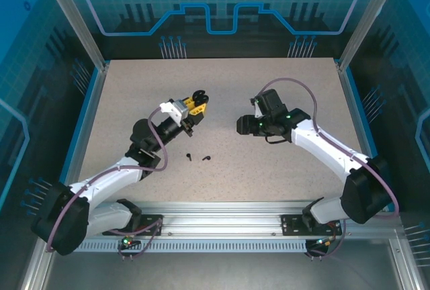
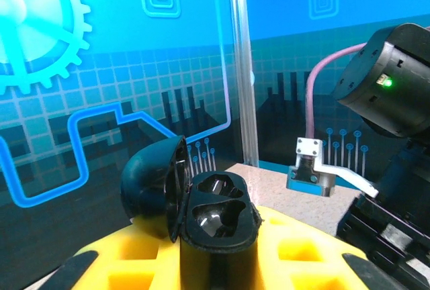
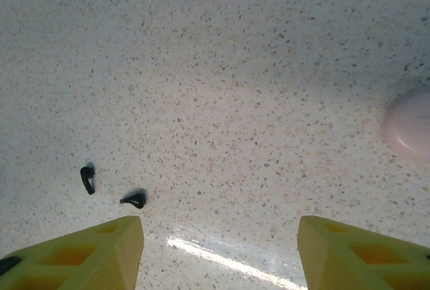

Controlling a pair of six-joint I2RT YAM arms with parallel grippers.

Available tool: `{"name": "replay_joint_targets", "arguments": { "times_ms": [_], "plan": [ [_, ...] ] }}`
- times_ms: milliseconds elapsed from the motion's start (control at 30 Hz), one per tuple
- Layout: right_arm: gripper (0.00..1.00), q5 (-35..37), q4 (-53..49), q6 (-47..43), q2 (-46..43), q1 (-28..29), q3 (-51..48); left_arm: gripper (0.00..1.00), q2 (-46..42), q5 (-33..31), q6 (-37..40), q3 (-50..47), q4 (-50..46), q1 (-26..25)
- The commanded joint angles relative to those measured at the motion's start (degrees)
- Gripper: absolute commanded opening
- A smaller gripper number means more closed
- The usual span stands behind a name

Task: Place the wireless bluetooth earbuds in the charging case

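Yellow fingers (image 2: 121,266) of the left hand (image 1: 193,107) are clamped on the black charging case (image 2: 218,226). They hold it off the worktop (image 1: 282,169) with its lid (image 2: 151,182) swung open to the left and its 2 moulded cavities empty. A black earbud (image 3: 87,179) and a second black earbud (image 3: 134,200) lie near each other on the worktop, not touching, between the 2 arms. The right hand (image 3: 218,253) hangs above the worktop near them, its fingers apart with nothing between them. A blurred pale pink rounded object (image 3: 410,125) sits on the worktop, well apart from the earbuds.
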Motion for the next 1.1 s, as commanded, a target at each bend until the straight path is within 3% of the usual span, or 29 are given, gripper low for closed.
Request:
{"name": "replay_joint_targets", "arguments": {
  "times_ms": [0, 133, 500, 833, 1067],
  "plan": [
    [0.62, 1.6, -0.4, 2.9, 3.0, 2.4, 1.9, 0.0, 0.2, -7.0, 0.6, -1.4, 6.0, -0.4],
    [0.6, 3.9, -3.5, 8.3, 7.8, 5.9, 5.4, 0.0, 0.9, -13.3, 0.4, -0.4, 6.9, -0.4],
    [0.56, 4.9, -6.8, 22.6, 22.3, 15.2, 15.5, 0.0, 1.5, -21.5, -1.0, 2.2, 6.8, -0.3],
    [0.55, 1.4, -4.9, 28.0, 28.4, 21.5, 18.3, 0.0, -1.6, -23.6, -4.1, 0.7, 5.7, 2.1],
    [0.55, 0.1, -4.3, 29.6, 33.2, 22.9, 21.0, 0.0, -3.3, -23.9, -4.7, -0.2, 5.2, 2.8]
  ]
}}
